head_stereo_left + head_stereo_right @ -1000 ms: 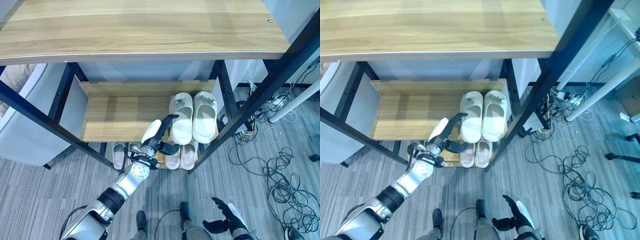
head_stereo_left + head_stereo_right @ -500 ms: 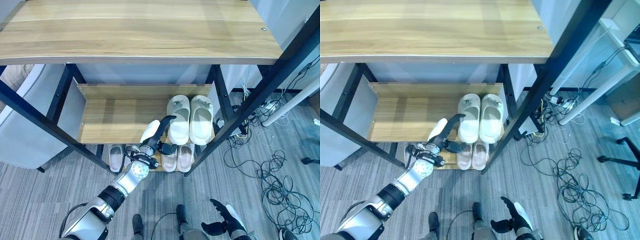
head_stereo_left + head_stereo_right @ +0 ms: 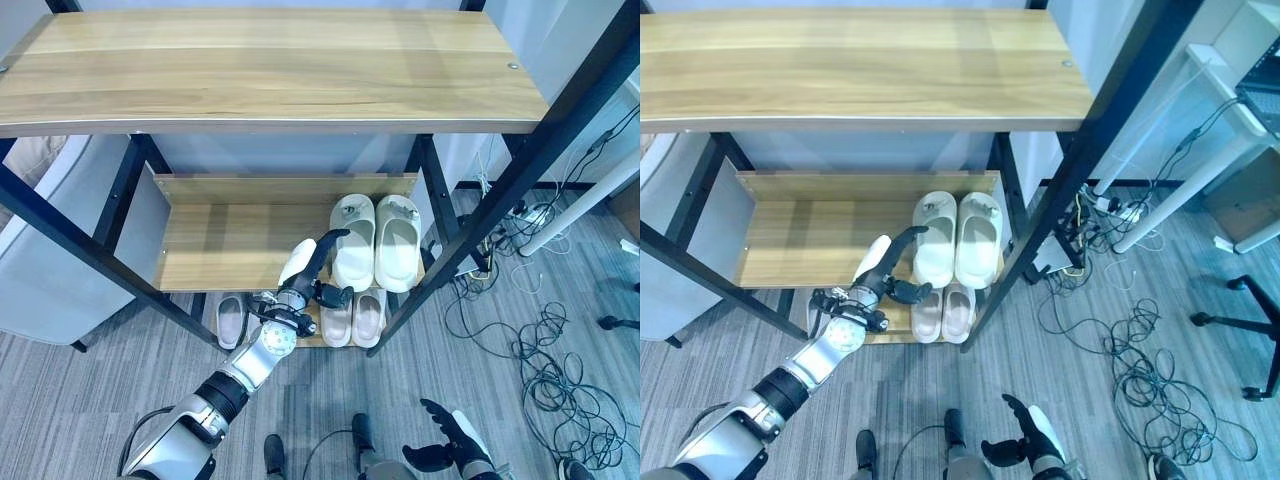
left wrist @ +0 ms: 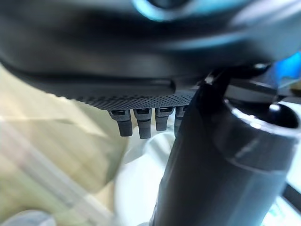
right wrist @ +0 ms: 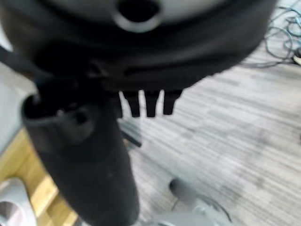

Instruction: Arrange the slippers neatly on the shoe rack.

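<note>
Cream slippers [image 3: 375, 240]: paired on middle shelf [image 3: 230, 245] | left robot hand [image 3: 310, 268]: fingers extended, touching near slipper | right robot hand [image 3: 445, 445]: relaxed, empty | you're near done; grey slipper [image 3: 230, 318] below is paired

Looks like office/lab test space w/ a home-style prop: grey carpet tiles [image 3: 90, 400], loose cables [image 3: 1140, 370] across the floor, white desk legs [image 3: 1160, 205], office chair base [image 3: 1240, 330] beside a wood-and-black-metal shoe rack [image 3: 250, 240]
</note>
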Controlling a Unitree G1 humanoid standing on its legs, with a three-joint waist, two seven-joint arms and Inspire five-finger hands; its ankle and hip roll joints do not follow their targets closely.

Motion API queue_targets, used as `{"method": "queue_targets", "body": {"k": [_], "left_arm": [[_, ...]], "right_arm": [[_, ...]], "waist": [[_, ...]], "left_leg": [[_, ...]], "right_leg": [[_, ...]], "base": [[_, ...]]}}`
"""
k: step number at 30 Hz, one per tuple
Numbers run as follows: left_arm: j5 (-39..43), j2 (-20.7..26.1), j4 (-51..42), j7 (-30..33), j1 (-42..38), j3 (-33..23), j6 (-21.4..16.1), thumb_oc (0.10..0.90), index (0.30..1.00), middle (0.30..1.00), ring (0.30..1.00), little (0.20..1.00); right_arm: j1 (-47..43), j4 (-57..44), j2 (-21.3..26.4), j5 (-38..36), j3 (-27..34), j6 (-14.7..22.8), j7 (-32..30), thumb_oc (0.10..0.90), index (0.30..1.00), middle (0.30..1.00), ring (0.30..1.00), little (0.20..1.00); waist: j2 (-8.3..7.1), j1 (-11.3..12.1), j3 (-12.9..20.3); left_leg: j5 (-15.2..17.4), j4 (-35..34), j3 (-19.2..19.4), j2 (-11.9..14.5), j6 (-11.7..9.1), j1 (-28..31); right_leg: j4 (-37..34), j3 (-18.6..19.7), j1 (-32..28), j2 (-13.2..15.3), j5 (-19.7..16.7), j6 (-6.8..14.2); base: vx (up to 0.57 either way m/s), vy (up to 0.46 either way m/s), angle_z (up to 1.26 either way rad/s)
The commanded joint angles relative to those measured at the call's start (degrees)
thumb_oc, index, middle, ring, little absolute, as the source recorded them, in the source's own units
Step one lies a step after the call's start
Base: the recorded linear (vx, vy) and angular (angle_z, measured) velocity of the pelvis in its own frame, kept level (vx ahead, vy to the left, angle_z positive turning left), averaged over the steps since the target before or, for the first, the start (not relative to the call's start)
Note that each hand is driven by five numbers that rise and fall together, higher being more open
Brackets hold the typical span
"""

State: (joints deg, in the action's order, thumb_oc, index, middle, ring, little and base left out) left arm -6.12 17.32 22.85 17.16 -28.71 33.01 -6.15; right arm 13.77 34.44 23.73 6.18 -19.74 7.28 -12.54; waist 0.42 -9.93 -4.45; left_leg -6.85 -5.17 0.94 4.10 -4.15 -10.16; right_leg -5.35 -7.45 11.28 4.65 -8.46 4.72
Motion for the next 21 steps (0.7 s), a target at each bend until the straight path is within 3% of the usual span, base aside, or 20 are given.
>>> {"method": "queue_targets", "body": {"k": [1, 12, 17, 21], "left_arm": [[1.94, -0.98, -4.7, 2.92, -5.19, -2.83, -7.75, 0.8, 0.9, 0.9, 0.9, 0.9], [5.53, 2.71, -12.65, -0.75, 3.25, -6.55, -9.05, 0.8, 0.9, 0.9, 0.9, 0.9], [12.2, 4.16, -16.16, -4.63, 9.9, -8.98, -10.9, 0.8, 0.9, 0.9, 0.9, 0.9], [22.54, 5.63, -22.52, -9.63, 21.71, -14.33, -12.55, 0.8, 0.9, 0.9, 0.9, 0.9]], "right_arm": [[2.17, -4.82, 2.78, -1.32, 2.67, 4.19, -0.86, 0.8, 0.9, 0.9, 0.9, 0.9], [1.99, -3.86, 0.95, -1.18, 3.14, 3.62, 0.19, 0.8, 0.9, 0.9, 0.9, 0.9], [2.09, -2.48, -0.56, -1.88, 3.66, 3.41, 0.63, 0.8, 0.9, 0.9, 0.9, 0.9], [1.97, 1.08, -2.92, -2.86, 4.44, 3.17, 1.13, 0.8, 0.9, 0.9, 0.9, 0.9]], "waist": [[-0.41, 1.1, 0.4], [-0.74, 2.51, 1.02], [-0.95, 3.46, 1.78], [-1.45, 5.53, 3.12]], "left_leg": [[4.88, 0.17, 1.62, -1.61, 0.18, -0.31], [5.62, 0.17, 1.86, -1.74, 0.51, 2.96], [5.89, 0.17, 1.95, -1.87, 0.56, 4.43], [6.09, 0.17, 1.58, -2.15, 0.76, 6.02]], "right_leg": [[0.35, -0.86, -1.06, -0.43, 7.43, 2.92], [0.35, -1.01, -4.44, -0.24, 7.93, 3.07], [0.35, -1.33, -5.95, -0.25, 8.03, 3.06], [0.35, -1.73, -7.72, -0.25, 8.04, 3.08]], "base": [[0.0, 0.0, 0.0], [0.0, 0.0, 0.0], [0.0, 0.0, 0.0], [0.0, 0.003, 0.01]]}}
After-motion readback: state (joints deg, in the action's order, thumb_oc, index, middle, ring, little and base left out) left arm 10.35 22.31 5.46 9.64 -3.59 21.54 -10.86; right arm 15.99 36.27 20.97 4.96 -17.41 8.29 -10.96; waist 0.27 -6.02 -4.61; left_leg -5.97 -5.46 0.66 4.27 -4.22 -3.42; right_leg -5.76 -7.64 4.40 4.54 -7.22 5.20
